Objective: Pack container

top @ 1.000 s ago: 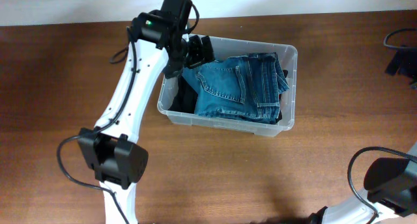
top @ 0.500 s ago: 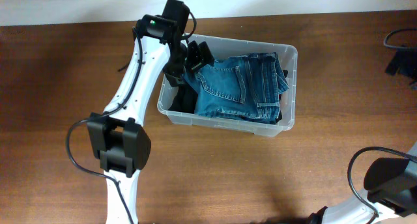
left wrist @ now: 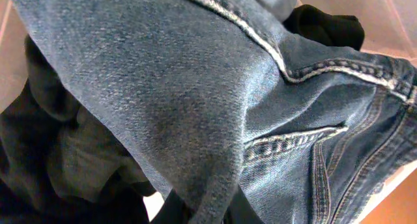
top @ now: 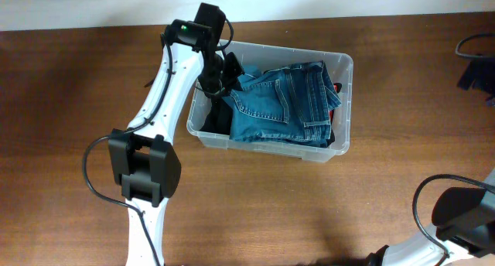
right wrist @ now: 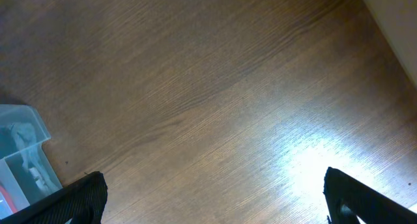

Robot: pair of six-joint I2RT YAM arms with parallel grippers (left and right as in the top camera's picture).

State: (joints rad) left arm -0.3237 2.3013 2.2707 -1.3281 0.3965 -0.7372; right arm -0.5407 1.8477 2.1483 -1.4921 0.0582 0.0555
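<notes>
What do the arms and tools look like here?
The left arm has slim white links, bulky black joint housings, a small green light near the wrist and loose black cables. The left tool is black. The right arm shows a black housing and looping black cable; the right tool has black fingers.

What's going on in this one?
The left end effector is down inside the clear container, at its left end, pinching a fold of the blue jeans. A black garment lies beneath the denim. The right end effector hangs open over bare table, away from the container.
</notes>
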